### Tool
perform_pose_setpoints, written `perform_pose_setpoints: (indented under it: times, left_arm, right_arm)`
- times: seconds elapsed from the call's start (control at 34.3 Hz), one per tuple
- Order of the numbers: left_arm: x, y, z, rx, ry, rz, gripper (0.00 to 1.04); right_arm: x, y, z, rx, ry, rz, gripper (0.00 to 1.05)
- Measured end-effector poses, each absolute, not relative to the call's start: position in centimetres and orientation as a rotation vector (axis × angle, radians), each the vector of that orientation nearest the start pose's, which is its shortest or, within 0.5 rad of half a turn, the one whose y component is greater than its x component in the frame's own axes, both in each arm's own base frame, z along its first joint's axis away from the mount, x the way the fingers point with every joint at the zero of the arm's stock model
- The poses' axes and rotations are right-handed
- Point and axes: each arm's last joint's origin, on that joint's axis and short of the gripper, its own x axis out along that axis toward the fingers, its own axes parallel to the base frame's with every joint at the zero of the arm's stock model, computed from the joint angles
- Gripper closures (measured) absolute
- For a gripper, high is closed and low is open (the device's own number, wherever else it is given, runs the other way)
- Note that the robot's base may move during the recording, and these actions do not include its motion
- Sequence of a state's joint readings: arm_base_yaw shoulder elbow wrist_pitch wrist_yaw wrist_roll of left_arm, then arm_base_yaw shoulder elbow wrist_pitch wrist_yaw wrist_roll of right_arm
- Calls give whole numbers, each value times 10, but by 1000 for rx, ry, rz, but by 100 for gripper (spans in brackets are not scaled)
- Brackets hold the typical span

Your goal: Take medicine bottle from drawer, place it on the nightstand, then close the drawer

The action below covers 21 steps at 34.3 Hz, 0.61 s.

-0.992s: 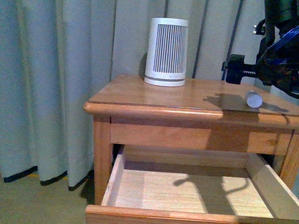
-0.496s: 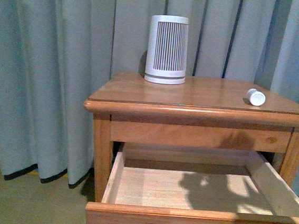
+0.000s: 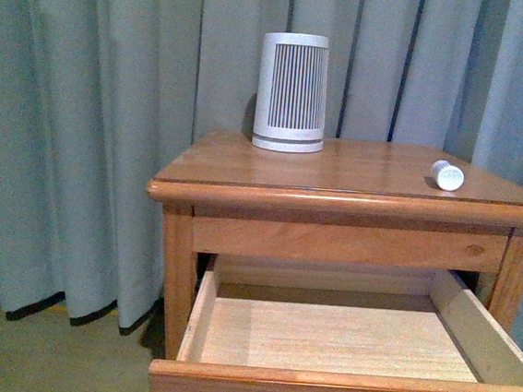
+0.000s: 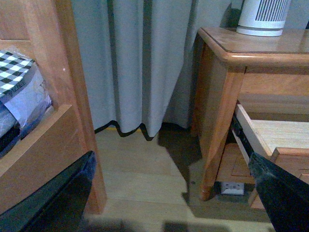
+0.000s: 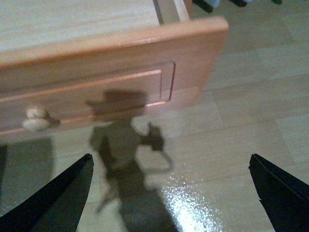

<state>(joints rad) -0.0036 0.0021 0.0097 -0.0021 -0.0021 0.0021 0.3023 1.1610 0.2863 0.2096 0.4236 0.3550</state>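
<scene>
The medicine bottle lies on its side on the top of the nightstand, near the right edge, with its round end turned toward the camera and nothing gripping it. That part of the job looks done: the bottle is out and resting on the wooden top, well apart from the larger white ribbed canister that stands upright at the far side of the top, in front of the grey curtain.

Below, the drawer is pulled far out toward the near side, and its pale wooden floor shows nothing in it. In the right wrist view the drawer's framed front panel and its small round knob appear from above, over a shiny floor.

Neither arm shows in the front view. The right claw hangs in front of the drawer face with its fingers spread wide, gripping nothing. The left claw is likewise spread and empty, down to the left of the nightstand, near the curtain hem and beside another piece of wooden furniture.

What is left, as I judge it, is only the closing: pushing the drawer front in until it sits flush.
</scene>
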Motion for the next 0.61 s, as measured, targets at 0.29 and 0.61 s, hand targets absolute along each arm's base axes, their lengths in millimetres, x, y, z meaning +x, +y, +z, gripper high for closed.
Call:
perform_pose_setpoints:
  times: [0.29, 0.61]
  left_arm:
    - [97, 0, 166, 2, -6, -2, 7]
    - [97, 0, 166, 2, -6, -2, 7]
  right_arm:
    - [220, 41, 103, 93, 560, -255, 7]
    - [297, 53, 87, -21, 461, -247, 7]
